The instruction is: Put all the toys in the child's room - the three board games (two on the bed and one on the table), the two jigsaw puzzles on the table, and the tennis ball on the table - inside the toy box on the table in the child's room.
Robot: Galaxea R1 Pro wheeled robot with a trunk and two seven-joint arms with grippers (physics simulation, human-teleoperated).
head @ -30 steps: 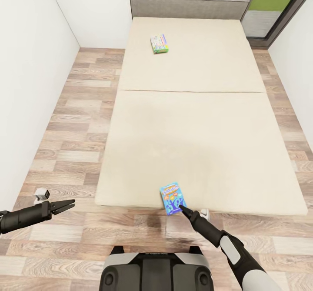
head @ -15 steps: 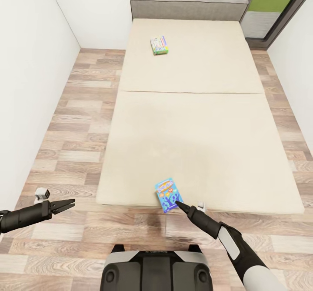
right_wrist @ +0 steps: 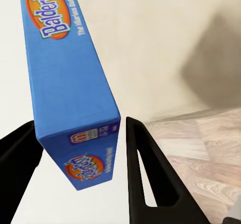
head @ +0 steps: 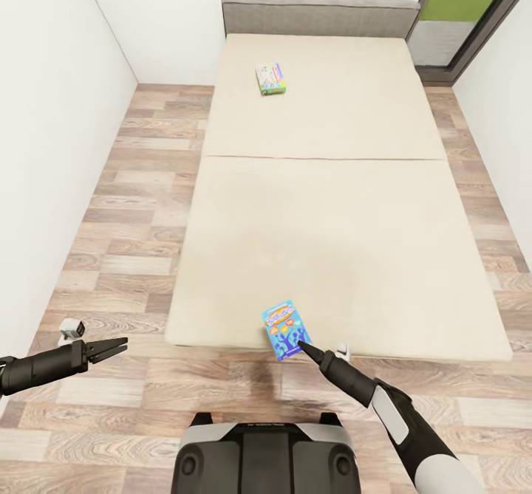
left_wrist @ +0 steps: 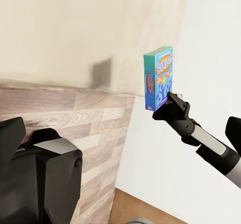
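Left gripper [head: 111, 347] hangs wide open and empty at 8 o'clock. Blue board game [head: 284, 329] is held at 6 above the bed [head: 332, 206] edge, between the right gripper's [head: 304, 348] spread fingers. Off-center pinch could tip it onto the floor.

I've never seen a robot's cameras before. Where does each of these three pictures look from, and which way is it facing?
Head view: from the robot's head, facing down over the large cream bed; both arms and the base show.
Left wrist view: beside the left hand, looking across at the right hand.
Right wrist view: along the right hand's dark fingers, close on the box.
Shared: all three show the thin blue printed board game box at the right hand.
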